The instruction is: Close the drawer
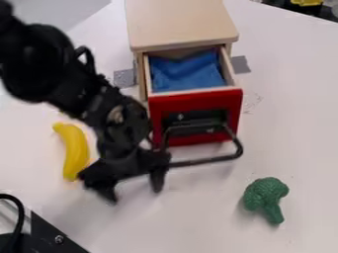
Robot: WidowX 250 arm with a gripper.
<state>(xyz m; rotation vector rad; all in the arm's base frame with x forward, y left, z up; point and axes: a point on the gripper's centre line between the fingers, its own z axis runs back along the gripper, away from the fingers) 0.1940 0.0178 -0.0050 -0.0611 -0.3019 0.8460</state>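
Note:
The black gripper (134, 189) hangs low over the table at the front left of the drawer, its fingers apart and nothing between them. The drawer (224, 101) stands partly pulled out of a light wooden cabinet (182, 22). It has a red front, a black bail handle (210, 160) sticking out toward the camera, and a blue cloth (185, 71) inside. The handle's left end lies right beside the gripper's right finger; whether they touch I cannot tell. Part of the drawer front's left edge is close behind the arm.
A yellow banana (74, 150) lies just left of the gripper. Green toy broccoli (265, 195) sits on the white table (198, 227) at the right front. Black equipment with a cable (49, 237) occupies the lower left corner. Grey tape pieces (240, 64) flank the cabinet.

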